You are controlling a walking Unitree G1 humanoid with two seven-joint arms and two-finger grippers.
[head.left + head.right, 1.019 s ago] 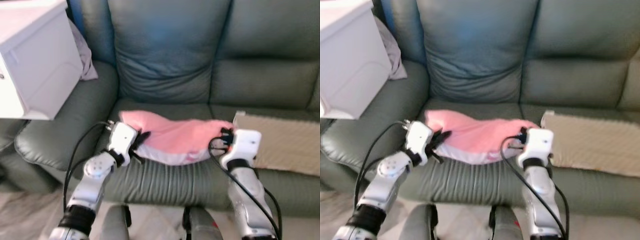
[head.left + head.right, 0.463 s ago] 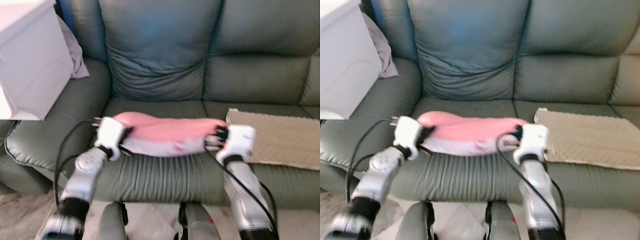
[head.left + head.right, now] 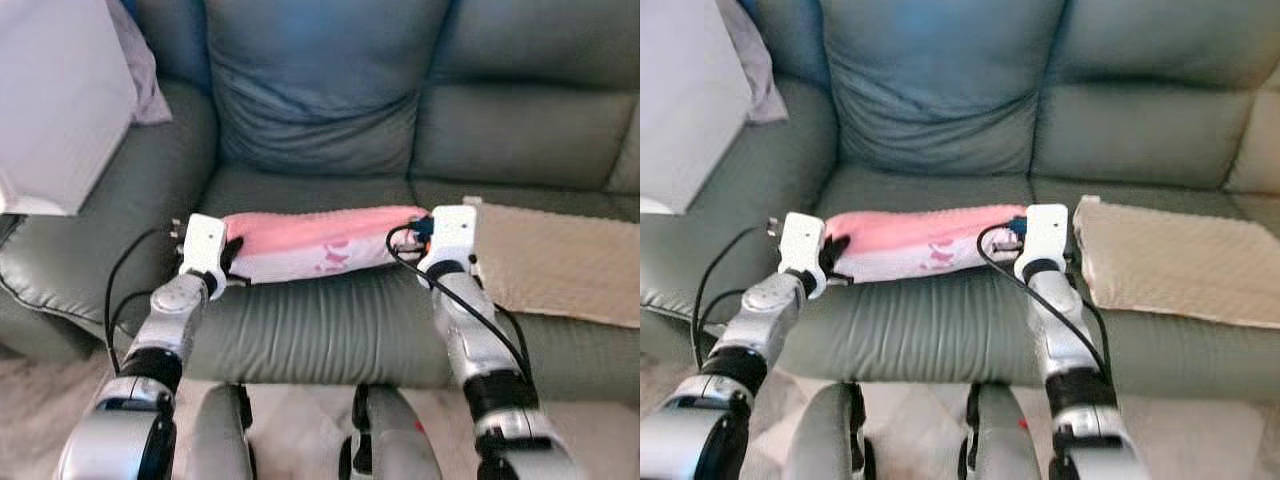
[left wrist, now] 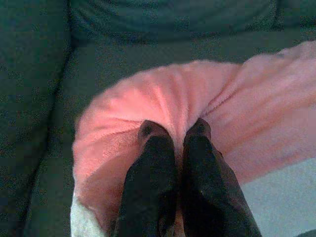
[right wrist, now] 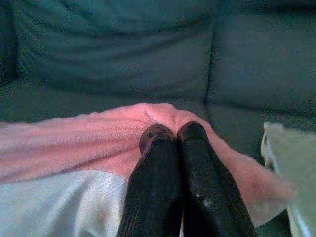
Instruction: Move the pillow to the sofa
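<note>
Left wrist view looks along the left claw, whose two black fingers are pressed close together with a fold of the pink pillow pinched between them; the fabric bunches up around the fingertips. Right wrist view gives the same picture for the right claw: its fingers are closed on the other end of the pillow, pink plush around the tips and the pale white underside just below them.

From the head views, both silver arms reach forward over the front edge of the green sofa. The pillow stretches flat between the two claws, the left claw at one end and the right claw at the other, and it sits low over the seat cushion; whether it rests on the seat cannot be told. Just beside the right claw, on its outer side, a beige quilted mat lies on the next seat. Beyond the pillow rises the sofa backrest. Out past the left claw, above the armrest, stands a white box with a pale cloth behind it.
</note>
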